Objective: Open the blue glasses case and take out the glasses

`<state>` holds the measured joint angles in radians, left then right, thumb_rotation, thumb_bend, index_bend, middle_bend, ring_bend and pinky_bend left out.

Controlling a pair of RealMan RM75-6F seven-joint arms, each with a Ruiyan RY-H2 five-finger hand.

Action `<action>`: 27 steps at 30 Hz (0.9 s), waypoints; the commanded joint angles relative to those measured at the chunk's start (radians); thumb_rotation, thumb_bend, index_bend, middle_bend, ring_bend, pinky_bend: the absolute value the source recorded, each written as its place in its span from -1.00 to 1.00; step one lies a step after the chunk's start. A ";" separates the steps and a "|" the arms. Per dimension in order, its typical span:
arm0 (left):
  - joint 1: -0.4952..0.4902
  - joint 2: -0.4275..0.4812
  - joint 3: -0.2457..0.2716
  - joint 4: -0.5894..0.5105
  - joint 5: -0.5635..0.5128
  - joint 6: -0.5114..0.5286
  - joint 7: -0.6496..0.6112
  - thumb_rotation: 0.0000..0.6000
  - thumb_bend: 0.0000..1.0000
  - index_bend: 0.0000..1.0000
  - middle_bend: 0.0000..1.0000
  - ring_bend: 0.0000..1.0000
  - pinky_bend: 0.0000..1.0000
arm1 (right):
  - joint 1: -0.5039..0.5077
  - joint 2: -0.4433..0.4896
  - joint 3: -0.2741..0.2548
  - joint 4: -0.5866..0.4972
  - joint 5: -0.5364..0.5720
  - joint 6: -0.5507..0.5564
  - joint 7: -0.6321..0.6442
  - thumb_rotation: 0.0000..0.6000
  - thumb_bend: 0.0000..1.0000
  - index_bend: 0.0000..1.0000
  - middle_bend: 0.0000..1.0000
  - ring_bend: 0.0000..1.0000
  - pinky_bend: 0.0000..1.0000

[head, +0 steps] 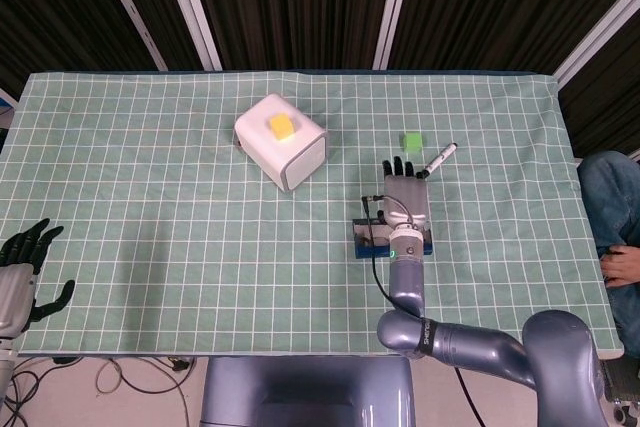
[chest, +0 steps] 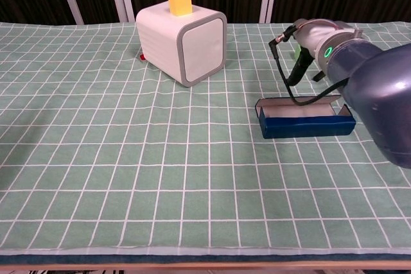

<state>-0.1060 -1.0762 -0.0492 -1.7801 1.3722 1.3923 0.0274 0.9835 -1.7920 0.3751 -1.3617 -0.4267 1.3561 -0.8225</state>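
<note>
A: Where's the case?

B: Case (chest: 307, 119) lies on the bench (head: 150, 197), right of centre; my right robot hand (head: 406, 192) hovers above it, fingers extended, apparently empty; left robot hand (head: 22, 265) idles wide.

A: Step?

B: Opening done, I judge; next, reach inside; glasses unseen.

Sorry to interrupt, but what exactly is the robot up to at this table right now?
It is working on the blue glasses case on the green checked cloth. The right hand reaches over the case's far side, fingers extended; whether it holds anything cannot be told. The left hand hangs open at the table's near left edge. A white box, a green block and a marker lie beyond.
</note>
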 commanded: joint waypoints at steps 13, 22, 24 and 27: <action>0.003 -0.004 0.000 -0.002 0.001 0.009 0.009 1.00 -0.28 -0.78 -1.00 -1.00 -1.00 | -0.072 0.164 -0.002 -0.211 0.100 -0.082 -0.097 1.00 -0.42 -0.72 -0.83 -0.86 -0.54; 0.003 -0.004 -0.001 -0.001 0.001 0.008 0.007 1.00 -0.28 -0.78 -1.00 -1.00 -1.00 | -0.055 0.134 -0.010 -0.158 0.118 -0.088 -0.109 1.00 -0.42 -0.73 -0.84 -0.86 -0.55; 0.002 -0.004 -0.001 0.000 0.000 0.006 0.007 1.00 -0.28 -0.78 -1.00 -1.00 -1.00 | -0.054 0.119 -0.009 -0.129 0.107 -0.089 -0.094 1.00 -0.42 -0.73 -0.84 -0.86 -0.54; 0.002 -0.004 -0.001 -0.001 0.000 0.007 0.006 1.00 -0.28 -0.78 -1.00 -1.00 -1.00 | -0.055 0.088 -0.013 -0.072 0.066 -0.083 -0.056 1.00 -0.42 -0.73 -0.83 -0.86 -0.55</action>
<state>-0.1038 -1.0800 -0.0504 -1.7809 1.3726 1.3988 0.0337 0.9280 -1.6816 0.3650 -1.4690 -0.3330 1.2699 -0.9042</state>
